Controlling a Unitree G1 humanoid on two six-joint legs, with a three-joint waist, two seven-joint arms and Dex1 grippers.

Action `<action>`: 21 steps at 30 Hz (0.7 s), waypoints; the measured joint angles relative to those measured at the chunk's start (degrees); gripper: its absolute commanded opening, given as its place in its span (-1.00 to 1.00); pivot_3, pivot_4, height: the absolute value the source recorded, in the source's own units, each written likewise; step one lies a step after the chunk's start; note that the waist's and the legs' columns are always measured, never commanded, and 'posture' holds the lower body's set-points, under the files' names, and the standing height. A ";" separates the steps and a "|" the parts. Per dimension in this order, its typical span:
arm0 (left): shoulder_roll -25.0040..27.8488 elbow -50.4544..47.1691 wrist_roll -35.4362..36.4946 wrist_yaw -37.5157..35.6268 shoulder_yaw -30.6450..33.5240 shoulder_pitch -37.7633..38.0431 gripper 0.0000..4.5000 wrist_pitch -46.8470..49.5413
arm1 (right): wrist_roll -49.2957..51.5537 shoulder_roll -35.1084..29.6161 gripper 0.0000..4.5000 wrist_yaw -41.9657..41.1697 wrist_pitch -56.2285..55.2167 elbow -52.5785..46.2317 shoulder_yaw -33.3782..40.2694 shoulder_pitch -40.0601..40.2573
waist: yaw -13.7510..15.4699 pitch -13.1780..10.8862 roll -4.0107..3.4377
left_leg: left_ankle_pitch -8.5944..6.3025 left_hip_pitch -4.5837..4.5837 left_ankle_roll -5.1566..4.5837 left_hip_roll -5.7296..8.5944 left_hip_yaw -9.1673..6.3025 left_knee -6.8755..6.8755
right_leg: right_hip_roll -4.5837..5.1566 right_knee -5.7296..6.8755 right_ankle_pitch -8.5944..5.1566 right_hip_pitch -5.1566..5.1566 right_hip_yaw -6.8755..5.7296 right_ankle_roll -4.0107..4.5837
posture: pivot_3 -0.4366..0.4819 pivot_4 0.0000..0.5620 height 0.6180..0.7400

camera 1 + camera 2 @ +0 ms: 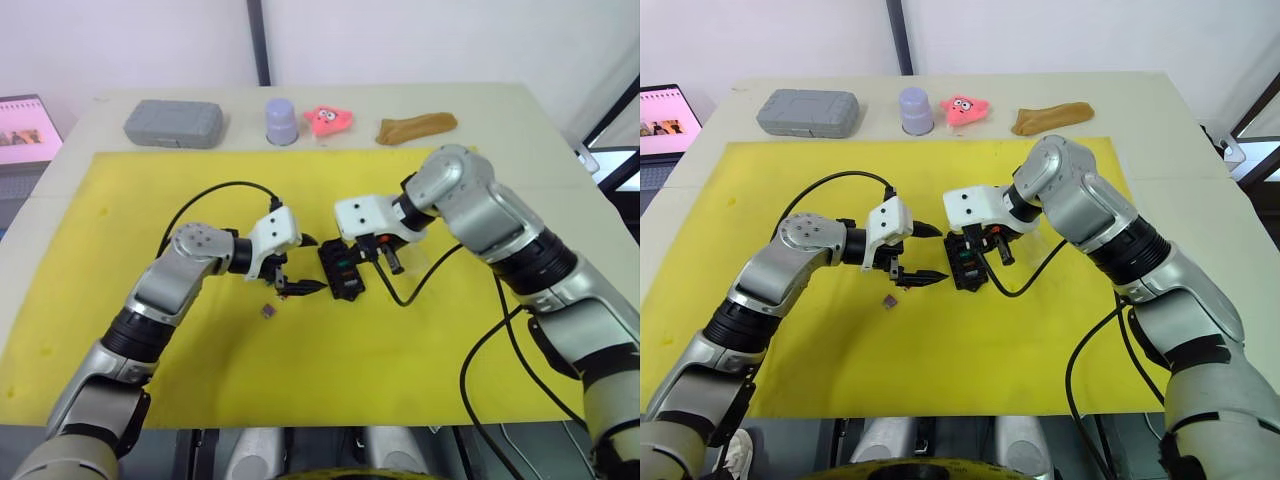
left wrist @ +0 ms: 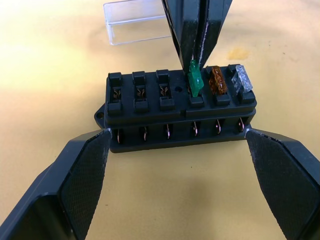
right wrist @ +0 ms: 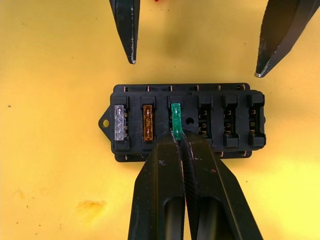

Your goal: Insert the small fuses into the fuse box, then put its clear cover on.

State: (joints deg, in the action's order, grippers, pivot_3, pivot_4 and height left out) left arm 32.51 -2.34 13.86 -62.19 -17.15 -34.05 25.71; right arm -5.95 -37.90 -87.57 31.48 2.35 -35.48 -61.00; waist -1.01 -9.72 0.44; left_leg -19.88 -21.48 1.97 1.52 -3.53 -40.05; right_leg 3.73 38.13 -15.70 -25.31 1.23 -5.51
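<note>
The black fuse box [image 1: 342,272] lies on the yellow mat [image 1: 430,370]. My right gripper [image 3: 177,134] is shut on a green fuse [image 3: 175,120], which stands in the third slot of one row. An amber fuse [image 3: 148,122] and a grey fuse [image 3: 119,122] sit in the two slots beside it. My left gripper [image 1: 320,264] is open just left of the box, one finger toward each end, touching nothing. The clear cover [image 2: 135,22] lies on the mat beyond the box. A purplish fuse [image 1: 267,312] lies loose near the left gripper.
Along the table's far edge stand a grey rounded case [image 1: 173,123], a lavender cup [image 1: 282,121], a pink toy [image 1: 327,120] and a brown lump [image 1: 415,127]. A laptop [image 1: 25,135] sits off the far left. Black cables loop from both wrists over the mat.
</note>
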 measured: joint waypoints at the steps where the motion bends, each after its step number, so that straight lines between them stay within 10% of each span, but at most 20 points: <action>1: 0.00 0.00 0.00 0.02 0.00 0.00 1.00 0.00 | -0.01 0.00 -0.99 -0.05 -0.06 0.00 0.00 0.00 | 0.00 0.00 0.00 | 0.00 0.00 0.00 0.00 0.00 0.00 | 0.00 0.00 0.00 0.00 0.00 0.00 | -0.05 -0.47 1.00; 21: -0.03 -0.01 0.00 0.32 0.00 0.04 1.00 0.00 | -2.46 0.55 -0.99 0.22 -3.60 0.30 -0.53 0.22 | -0.02 0.00 0.00 | 0.00 0.02 0.00 0.00 0.00 -0.01 | 0.00 0.00 0.00 0.02 0.00 0.00 | -0.05 -0.47 1.00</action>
State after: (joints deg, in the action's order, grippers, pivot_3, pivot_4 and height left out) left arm 32.48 -2.34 13.86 -61.87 -17.15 -34.02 25.71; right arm -8.41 -37.35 -87.35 27.88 2.65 -36.00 -60.79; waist -1.04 -9.72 0.44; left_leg -19.87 -21.46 1.98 1.52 -3.53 -40.06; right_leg 3.73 38.13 -15.70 -25.29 1.22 -5.51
